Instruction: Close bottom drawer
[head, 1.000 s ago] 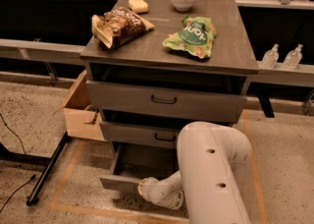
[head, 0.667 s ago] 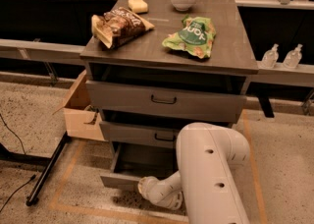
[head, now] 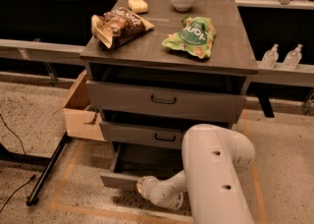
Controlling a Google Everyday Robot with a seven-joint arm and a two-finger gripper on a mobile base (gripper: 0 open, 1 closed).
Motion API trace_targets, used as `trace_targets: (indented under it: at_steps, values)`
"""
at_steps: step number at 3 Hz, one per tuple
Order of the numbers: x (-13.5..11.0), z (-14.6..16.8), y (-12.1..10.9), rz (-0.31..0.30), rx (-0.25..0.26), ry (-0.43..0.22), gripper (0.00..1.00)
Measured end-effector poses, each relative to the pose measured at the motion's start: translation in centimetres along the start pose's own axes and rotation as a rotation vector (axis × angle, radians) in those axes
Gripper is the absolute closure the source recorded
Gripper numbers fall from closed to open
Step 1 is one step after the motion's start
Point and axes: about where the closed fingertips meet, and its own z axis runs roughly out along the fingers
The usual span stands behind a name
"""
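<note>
Plainly the job is not yet done. The bottom drawer (head: 122, 181) stands pulled out of the grey cabinet (head: 167, 101), its front panel well forward of the front edge of the worktop (head: 230, 56), and its dark inside lies open to view. The two drawers above it sit further in.

The robot's white arm (head: 216, 179) comes down in front of the cabinet below the worktop's front right corner and bends left. Its wrist end meets the bottom drawer's front panel roughly under the middle of the front edge. The jaws are at that wrist end, low against or just beside the panel. They are closed, but whether they have hold of the handle or anything else, cannot be told.

As I judge it, the reach to the drawer is made and the whole push is left: the panel has to travel back until it sits flush under the other two. On the worktop a brown snack bag (head: 117, 24) and a green bag (head: 191, 36) lie clear of all this.
</note>
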Motion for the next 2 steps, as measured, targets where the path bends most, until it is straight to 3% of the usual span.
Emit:
trace_targets:
  at_steps: [2]
  values:
    - [-1.1, -0.3, 2.3, 0.008, -0.05, -0.037, 1.0]
